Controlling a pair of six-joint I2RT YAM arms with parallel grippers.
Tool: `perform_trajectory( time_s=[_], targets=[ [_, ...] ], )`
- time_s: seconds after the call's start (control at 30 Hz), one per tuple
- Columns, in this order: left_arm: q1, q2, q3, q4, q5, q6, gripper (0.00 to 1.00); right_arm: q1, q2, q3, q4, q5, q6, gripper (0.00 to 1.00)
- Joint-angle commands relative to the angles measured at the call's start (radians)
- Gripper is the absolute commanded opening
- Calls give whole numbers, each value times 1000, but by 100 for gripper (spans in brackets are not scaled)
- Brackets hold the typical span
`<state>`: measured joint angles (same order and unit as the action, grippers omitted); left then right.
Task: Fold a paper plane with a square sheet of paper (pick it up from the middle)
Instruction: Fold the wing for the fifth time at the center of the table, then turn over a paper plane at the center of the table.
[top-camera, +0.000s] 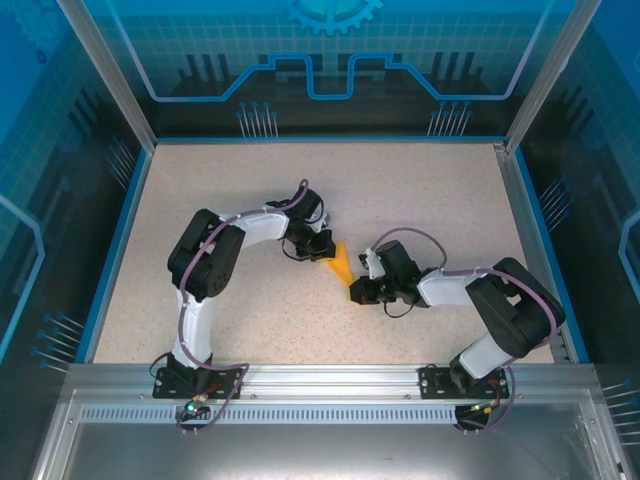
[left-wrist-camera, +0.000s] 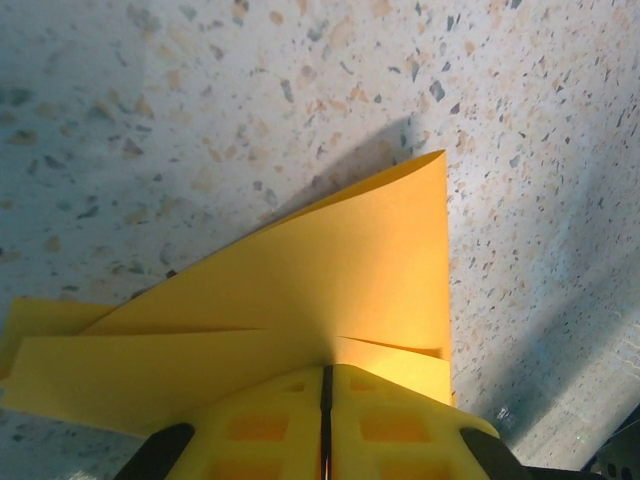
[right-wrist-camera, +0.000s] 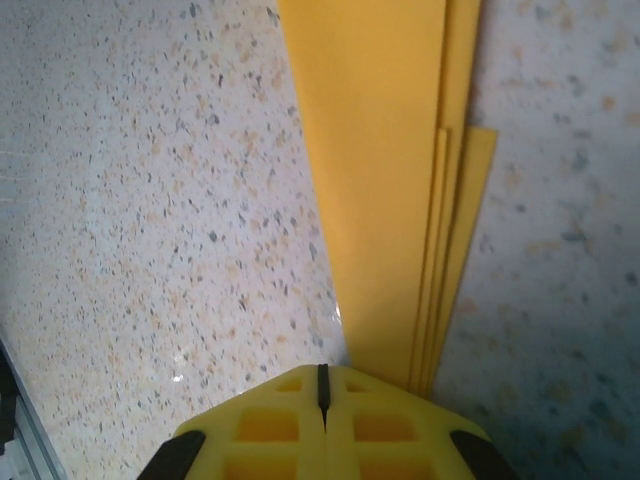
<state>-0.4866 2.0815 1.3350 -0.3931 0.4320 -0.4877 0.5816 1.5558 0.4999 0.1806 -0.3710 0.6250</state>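
Note:
The square sheet of paper (top-camera: 342, 263) is orange-yellow and folded into a slim, pointed, layered shape like a paper plane. It lies on the middle of the table between both arms. My left gripper (top-camera: 322, 250) comes in from the upper left. In the left wrist view its yellow fingers (left-wrist-camera: 260, 430) are shut on the paper (left-wrist-camera: 330, 270), which fans out from the seam in several layers. My right gripper (top-camera: 358, 289) sits at the paper's lower tip. In the right wrist view it (right-wrist-camera: 322, 372) is shut, and the paper strip (right-wrist-camera: 380, 180) runs behind its right finger, off the seam.
The speckled beige table (top-camera: 430, 190) is ringed by a blue rim and clear panels (top-camera: 120, 200). An aluminium rail (top-camera: 330, 385) with both arm bases runs along the near edge.

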Motion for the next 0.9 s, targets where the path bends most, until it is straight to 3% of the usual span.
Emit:
perform_trajectory(
  time_s=[0.0,0.27,0.33,0.53,0.7,0.87],
  targets=[
    [13,86,-16,-69,-165,34,10,0,-1,-101,-255,4,33,3],
    [13,77,-2,-62,-116,27,11,-15,-171,-71,-349,60,31,6],
    [12,59,4,-39,-57,17,12,-20,-240,-39,-346,94,42,12],
    [2,-80,19,-28,25,-26,20,-39,-388,37,-385,260,85,41],
    [-22,-201,34,-113,-79,-54,36,-60,-425,75,-462,407,95,63],
    [-86,-215,73,-241,-262,-101,47,-78,-381,114,-492,434,115,69]
  ],
)
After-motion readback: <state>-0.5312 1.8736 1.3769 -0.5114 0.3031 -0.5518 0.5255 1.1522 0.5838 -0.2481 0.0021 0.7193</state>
